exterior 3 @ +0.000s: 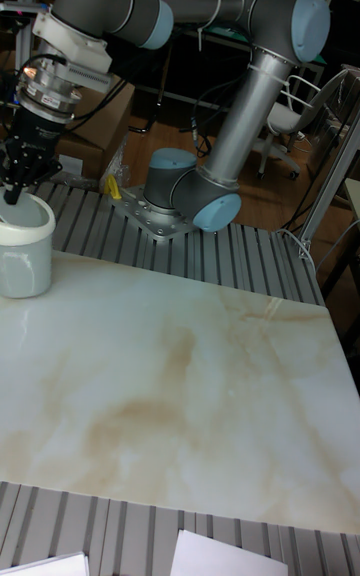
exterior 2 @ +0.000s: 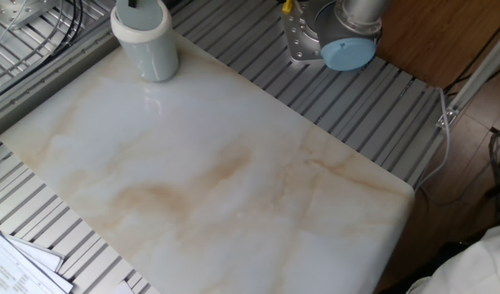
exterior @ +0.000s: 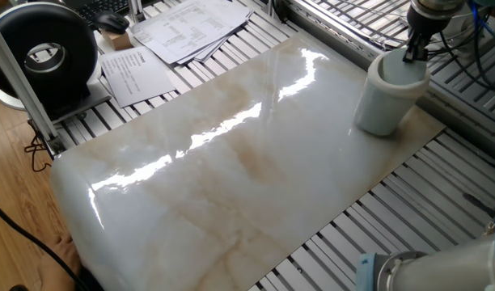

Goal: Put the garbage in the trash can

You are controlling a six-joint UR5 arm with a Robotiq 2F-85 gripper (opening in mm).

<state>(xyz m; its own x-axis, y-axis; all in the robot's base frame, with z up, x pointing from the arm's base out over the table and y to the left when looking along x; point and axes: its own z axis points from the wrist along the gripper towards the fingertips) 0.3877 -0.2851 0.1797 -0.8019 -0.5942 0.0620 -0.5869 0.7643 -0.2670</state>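
The trash can (exterior: 387,103) is a white tapered cup at the far right corner of the marble slab (exterior: 231,162); it also shows in the other fixed view (exterior 2: 149,55) and the tall view (exterior 3: 24,258). My gripper (exterior: 410,56) hangs over the cup's far rim, its dark fingertips just at rim height (exterior 3: 12,198). The fingers read as one narrow tip with nothing seen between them. At the top edge of the other fixed view only the tip of the gripper (exterior 2: 134,3) shows. No garbage is in view; the cup's inside is hidden.
A round black device (exterior: 45,52) and printed paper sheets (exterior: 191,28) lie beyond the slab's far left. The arm's base (exterior 2: 332,37) stands on the slatted aluminium table beside the slab. Cables run behind the cup (exterior: 466,56).
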